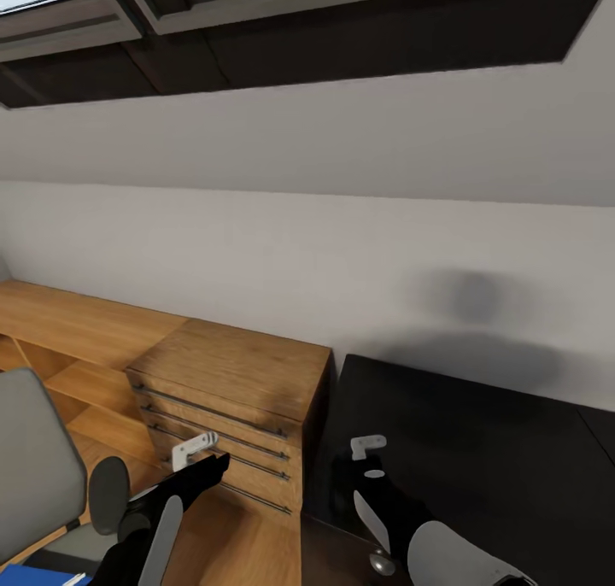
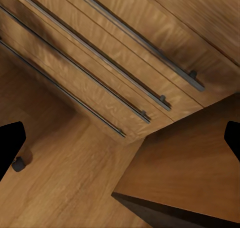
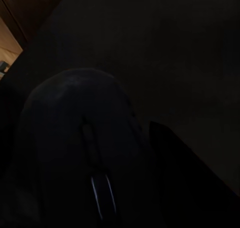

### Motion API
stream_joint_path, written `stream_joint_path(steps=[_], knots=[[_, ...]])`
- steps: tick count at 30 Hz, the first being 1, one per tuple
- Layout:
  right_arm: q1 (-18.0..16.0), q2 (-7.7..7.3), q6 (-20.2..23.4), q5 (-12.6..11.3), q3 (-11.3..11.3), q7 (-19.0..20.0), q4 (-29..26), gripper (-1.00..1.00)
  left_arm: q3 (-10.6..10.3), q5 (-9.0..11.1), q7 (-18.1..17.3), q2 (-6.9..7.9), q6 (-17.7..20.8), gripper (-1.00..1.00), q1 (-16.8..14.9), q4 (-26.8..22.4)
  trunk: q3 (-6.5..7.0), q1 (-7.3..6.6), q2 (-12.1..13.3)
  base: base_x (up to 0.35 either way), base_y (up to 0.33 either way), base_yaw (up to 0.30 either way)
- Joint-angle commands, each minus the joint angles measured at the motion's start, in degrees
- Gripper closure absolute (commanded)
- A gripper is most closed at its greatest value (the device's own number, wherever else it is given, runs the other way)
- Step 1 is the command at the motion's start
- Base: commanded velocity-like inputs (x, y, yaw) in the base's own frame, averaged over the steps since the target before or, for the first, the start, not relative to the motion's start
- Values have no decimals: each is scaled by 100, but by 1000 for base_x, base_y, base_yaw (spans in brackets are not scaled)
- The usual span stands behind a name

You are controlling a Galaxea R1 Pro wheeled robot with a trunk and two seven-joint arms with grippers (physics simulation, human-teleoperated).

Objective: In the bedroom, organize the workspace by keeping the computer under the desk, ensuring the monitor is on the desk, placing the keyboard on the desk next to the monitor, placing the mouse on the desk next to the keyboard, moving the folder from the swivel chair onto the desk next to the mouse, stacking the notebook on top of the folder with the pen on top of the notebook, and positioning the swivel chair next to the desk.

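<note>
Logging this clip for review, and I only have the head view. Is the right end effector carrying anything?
Observer: The right wrist view shows the mouse close up at the right end effector, with the black desk behind it. It is too dark to confirm a grip.
Operator: And the left one?
Observer: The left end effector is open, fingertips wide apart, nothing between them.
Operator: What is it pointing at?
Observer: The drawer chest, seen close, with slim dark bar handles across its drawer fronts.
</note>
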Motion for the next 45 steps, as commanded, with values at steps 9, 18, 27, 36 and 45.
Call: stream_joint_path(steps=[9, 18, 27, 36, 45], knots=[[-4, -2, 29, -68, 52, -45, -11, 100, 6, 59, 45, -31, 25, -100, -4, -8, -170, 199, -368, 0, 0, 0], [-4, -2, 21, -68, 55, -48, -12, 100, 6, 59, 45, -33, 25, -100, -4, -8, -331, 397, -729, 0, 0, 0], [-4, -2, 11, -68, 55, -49, -14, 100, 6, 59, 45, -33, 25, -100, -4, -1, -439, 529, -970, 0, 0, 0], [-4, 14, 7, -61, 55, -49, -18, 100, 6, 59, 45, -33, 25, -100, -4, 15, -439, 529, -970, 0, 0, 0], [-4, 25, -1, -59, 56, -49, -19, 100, 6, 52, 45, -33, 25, -100, -4, 18, -439, 529, -970, 0, 0, 0]])
